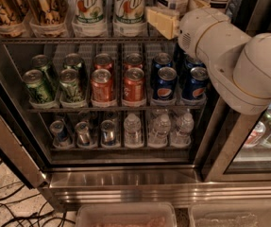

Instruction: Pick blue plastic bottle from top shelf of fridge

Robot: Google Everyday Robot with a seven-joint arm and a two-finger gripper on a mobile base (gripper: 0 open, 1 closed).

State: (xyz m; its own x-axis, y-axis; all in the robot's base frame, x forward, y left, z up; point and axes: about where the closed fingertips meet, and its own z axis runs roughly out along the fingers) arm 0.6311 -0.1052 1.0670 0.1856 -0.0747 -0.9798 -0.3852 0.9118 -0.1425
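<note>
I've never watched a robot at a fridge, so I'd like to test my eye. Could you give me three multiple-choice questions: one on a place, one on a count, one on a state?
1. Where is the gripper? A. at the top shelf, right of the 7up bottles; B. at the lowest rack; C. near the floor.
2. How many red cans show on the middle rack? A. two; B. four; C. six.
3. How do the red cans stand? A. on their sides; B. stacked; C. upright.
Answers: A, it sits level with the bottle row; B, two rows of two; C, their tops face up.
</note>
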